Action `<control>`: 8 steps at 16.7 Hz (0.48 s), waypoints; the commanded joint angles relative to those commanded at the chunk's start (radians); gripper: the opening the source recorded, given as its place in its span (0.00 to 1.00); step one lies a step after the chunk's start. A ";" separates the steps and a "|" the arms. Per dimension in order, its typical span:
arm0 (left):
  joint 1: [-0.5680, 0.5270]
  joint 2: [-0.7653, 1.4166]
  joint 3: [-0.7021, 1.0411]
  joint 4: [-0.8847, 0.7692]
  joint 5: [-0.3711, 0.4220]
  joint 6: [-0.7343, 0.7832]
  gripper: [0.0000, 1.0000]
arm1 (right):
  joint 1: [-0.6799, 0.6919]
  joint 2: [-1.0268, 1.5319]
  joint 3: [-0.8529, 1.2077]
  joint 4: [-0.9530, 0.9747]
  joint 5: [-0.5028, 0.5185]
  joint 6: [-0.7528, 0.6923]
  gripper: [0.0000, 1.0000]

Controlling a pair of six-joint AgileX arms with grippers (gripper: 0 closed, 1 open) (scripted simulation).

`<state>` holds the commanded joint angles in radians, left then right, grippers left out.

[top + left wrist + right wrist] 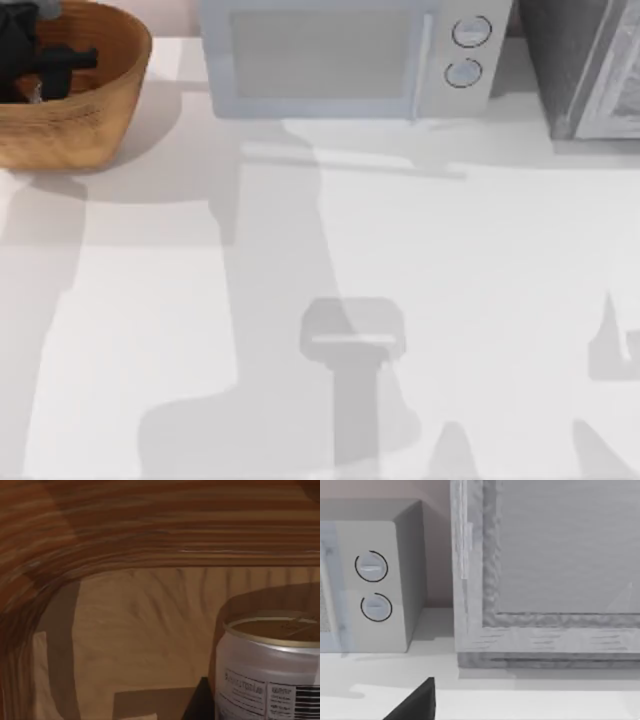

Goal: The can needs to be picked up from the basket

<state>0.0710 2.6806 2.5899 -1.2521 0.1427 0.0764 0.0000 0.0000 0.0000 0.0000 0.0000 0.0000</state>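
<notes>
With left tool (40, 60) inside basket (110, 100)

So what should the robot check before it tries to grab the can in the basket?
1. Can inside the basket: ok. The can stands on the floor of the woven basket, as the left wrist view shows.
2. Can upright: ok, its round top faces up.
3. Left gripper over the basket: ok, the top view shows it down inside the rim.
4. Jaws open on both sides of the can: cannot tell, they are hidden.
5. Can centred for the grasp: not ok, it sits off at the edge of the left wrist view.
6. Microwave out of the way: ok, it stands apart from the basket.
</notes>
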 joint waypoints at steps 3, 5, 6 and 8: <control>-0.019 -0.120 -0.105 0.048 -0.018 -0.009 0.00 | 0.000 0.000 0.000 0.000 0.000 0.000 1.00; -0.039 -0.254 -0.220 0.108 -0.036 -0.016 0.00 | 0.000 0.000 0.000 0.000 0.000 0.000 1.00; -0.049 -0.336 -0.291 0.143 -0.046 -0.019 0.00 | 0.000 0.000 0.000 0.000 0.000 0.000 1.00; -0.069 -0.531 -0.459 0.221 -0.067 -0.027 0.00 | 0.000 0.000 0.000 0.000 0.000 0.000 1.00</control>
<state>0.0017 2.1494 2.1307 -1.0308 0.0761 0.0489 0.0000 0.0000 0.0000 0.0000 0.0000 0.0000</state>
